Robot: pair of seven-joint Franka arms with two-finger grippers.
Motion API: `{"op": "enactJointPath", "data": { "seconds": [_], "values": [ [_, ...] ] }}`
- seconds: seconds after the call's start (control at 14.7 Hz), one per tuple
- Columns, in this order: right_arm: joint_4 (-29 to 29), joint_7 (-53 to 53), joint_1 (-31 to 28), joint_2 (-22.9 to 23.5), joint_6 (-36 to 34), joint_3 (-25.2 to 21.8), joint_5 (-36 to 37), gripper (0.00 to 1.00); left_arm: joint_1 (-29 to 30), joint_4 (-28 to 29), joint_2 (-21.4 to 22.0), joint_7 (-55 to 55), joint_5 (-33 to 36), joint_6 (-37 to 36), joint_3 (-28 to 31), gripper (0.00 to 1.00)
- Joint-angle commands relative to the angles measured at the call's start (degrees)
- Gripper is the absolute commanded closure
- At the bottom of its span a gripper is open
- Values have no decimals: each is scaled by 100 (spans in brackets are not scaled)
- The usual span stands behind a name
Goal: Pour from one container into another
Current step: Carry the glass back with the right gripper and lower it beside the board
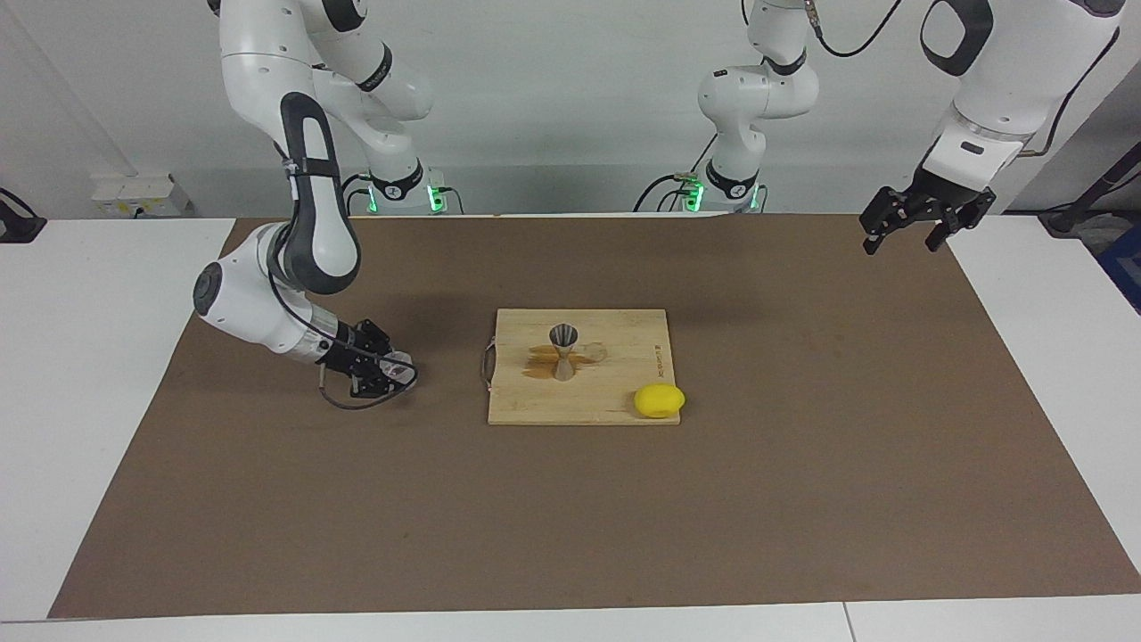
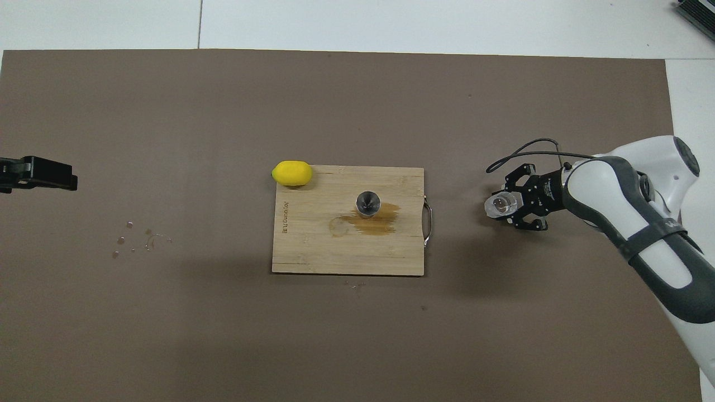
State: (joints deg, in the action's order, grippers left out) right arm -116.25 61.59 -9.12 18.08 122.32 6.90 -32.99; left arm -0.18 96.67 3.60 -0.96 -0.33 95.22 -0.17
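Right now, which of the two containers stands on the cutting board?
The metal jigger stands on the board; the glass cup is at the right tool, off it.

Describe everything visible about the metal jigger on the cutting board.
The jigger is small, grey metal, hourglass-shaped: two cones joined at a narrow waist. It stands upright, open mouth up, on the wooden cutting board, at the edge of a brown wet stain. Nothing else touches it; the lemon lies apart at the board's corner, and neither gripper is near.
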Motion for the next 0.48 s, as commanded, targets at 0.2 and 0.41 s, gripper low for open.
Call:
{"op": "enactJointPath", "data": {
  "seconds": [0.2,0.41],
  "values": [
    [-117,-165,-55,-244,117,40,-173,0,-96,141,132,87,138,-3,61,0],
    [-222,-611,-142,-507,55,31,-85,0,-96,141,132,87,130,-3,61,0]
  ]
}}
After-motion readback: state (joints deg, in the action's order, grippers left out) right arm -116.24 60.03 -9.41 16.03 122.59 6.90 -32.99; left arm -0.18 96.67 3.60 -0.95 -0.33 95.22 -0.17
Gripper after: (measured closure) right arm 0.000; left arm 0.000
